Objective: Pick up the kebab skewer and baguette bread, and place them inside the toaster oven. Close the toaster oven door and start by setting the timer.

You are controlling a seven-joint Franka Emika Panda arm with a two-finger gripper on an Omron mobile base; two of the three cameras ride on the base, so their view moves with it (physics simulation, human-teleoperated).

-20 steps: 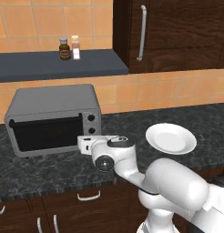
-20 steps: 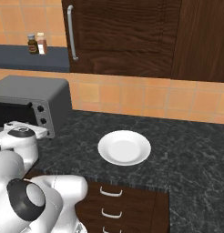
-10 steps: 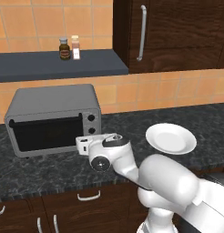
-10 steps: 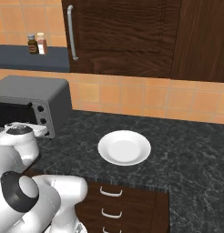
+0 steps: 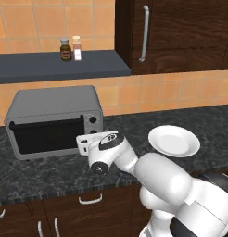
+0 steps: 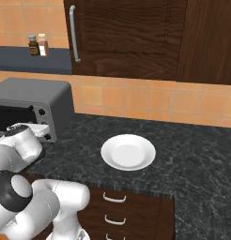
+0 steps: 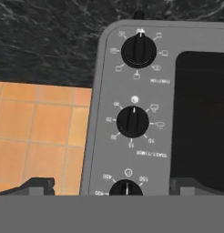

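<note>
The toaster oven (image 5: 53,109) stands at the back left of the dark counter, and its door (image 5: 46,135) with the dark glass is shut. My gripper (image 5: 84,142) hovers just in front of the oven's knob panel (image 5: 93,126), seen also in the right base view (image 6: 41,131). In the hand view, which is rolled upside down, three black knobs line up: one (image 7: 138,51), a middle one (image 7: 132,121) and the nearest (image 7: 126,187). My gripper (image 7: 114,186) is open, its fingertips (image 7: 37,185) wide apart on either side of that nearest knob. The kebab skewer and baguette bread are out of view.
A white plate (image 5: 174,140) lies on the counter right of the arm, also in the right base view (image 6: 128,151). Two small bottles (image 5: 71,48) stand on the dark shelf above the oven. A dark wood cabinet (image 5: 176,32) hangs behind.
My hand has crept a little left and closer to the oven's knob panel. The oven, plate and bottles have not moved.
</note>
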